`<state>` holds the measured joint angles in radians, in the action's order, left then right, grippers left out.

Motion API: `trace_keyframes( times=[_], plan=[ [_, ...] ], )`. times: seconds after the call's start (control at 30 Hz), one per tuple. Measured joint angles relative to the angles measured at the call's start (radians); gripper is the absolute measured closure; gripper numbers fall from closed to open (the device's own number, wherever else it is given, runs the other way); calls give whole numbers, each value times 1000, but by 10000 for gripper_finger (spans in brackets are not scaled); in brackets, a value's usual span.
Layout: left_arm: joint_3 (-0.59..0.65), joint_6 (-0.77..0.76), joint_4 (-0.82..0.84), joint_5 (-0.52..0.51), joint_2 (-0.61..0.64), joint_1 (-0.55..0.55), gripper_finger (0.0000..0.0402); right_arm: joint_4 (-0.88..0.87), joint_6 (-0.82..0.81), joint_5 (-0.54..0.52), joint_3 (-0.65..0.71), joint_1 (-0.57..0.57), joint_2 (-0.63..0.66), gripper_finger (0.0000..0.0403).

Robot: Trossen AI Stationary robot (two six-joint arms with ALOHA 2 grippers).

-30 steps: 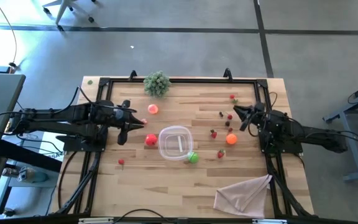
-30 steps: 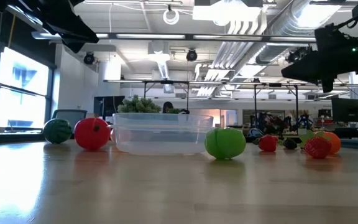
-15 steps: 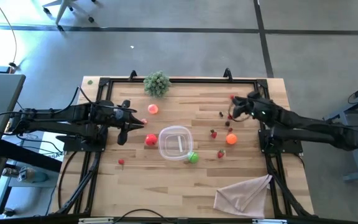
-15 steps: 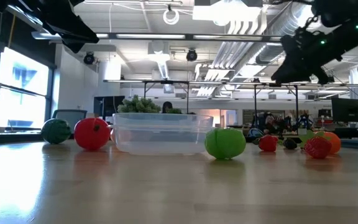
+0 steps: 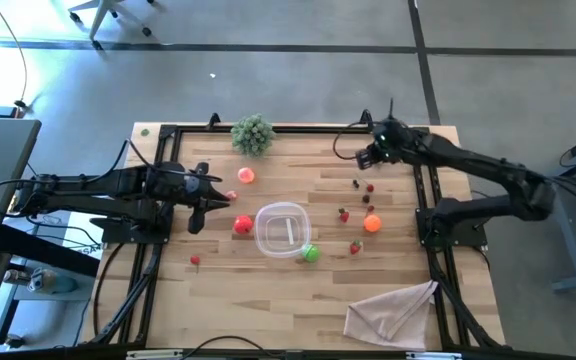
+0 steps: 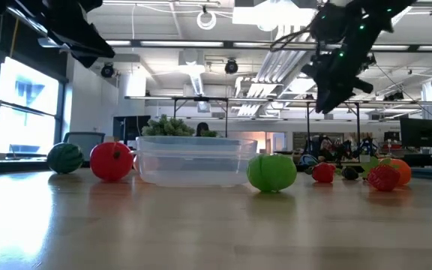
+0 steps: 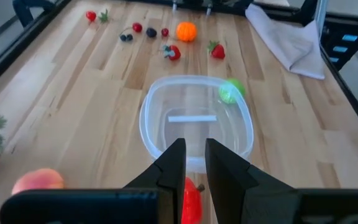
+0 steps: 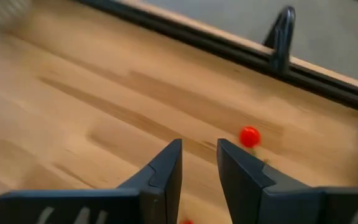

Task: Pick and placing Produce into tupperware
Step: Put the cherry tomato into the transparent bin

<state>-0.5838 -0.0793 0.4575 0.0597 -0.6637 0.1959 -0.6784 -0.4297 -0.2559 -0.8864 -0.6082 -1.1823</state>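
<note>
The clear tupperware (image 5: 282, 229) stands mid-table with nothing in it (image 7: 194, 118). Produce lies around it: a red tomato (image 5: 241, 226) on its left, a green ball (image 5: 310, 253) at its near right corner, a peach (image 5: 245, 175), an orange (image 5: 372, 224), strawberries (image 5: 344, 214) and small berries (image 5: 356, 183). My left gripper (image 5: 213, 197) hovers open left of the tupperware, above the tomato (image 7: 191, 202). My right gripper (image 5: 368, 155) is open, high over the far right of the table, with a small red berry (image 8: 249, 136) beside it below.
A bushy plant sprig (image 5: 252, 133) sits at the far edge and a beige cloth (image 5: 393, 310) at the near right corner. A tiny red fruit (image 5: 195, 261) lies near left. A black frame rail (image 8: 229, 53) borders the table.
My right gripper has swung from beside the orange toward the table's far edge and a little left, its arm stretching out. The produce and the tupperware have stayed put.
</note>
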Motion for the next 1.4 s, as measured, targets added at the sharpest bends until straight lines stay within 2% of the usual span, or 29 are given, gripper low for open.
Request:
trace_keyframes(
  times=[0.17,0.3,0.57,0.73,0.93,1.13,1.4],
  plan=[
    [0,-4,2,0,-3,0,350,-72,30,9,-78,-52,-129,310],
    [0,-4,2,0,-4,0,350,-89,73,70,-113,-102,-231,307],
    [0,-4,2,0,-4,0,350,-149,123,88,-155,-194,-398,254],
    [0,-4,2,0,-4,0,350,-148,75,62,-169,-229,-442,223],
    [0,-4,2,0,-4,0,350,-107,126,139,-169,-291,-482,202],
    [0,-4,2,0,-4,0,350,-55,158,176,-169,-341,-521,198],
    [0,-4,2,0,-4,0,350,-56,178,210,-169,-343,-558,198]
  ],
)
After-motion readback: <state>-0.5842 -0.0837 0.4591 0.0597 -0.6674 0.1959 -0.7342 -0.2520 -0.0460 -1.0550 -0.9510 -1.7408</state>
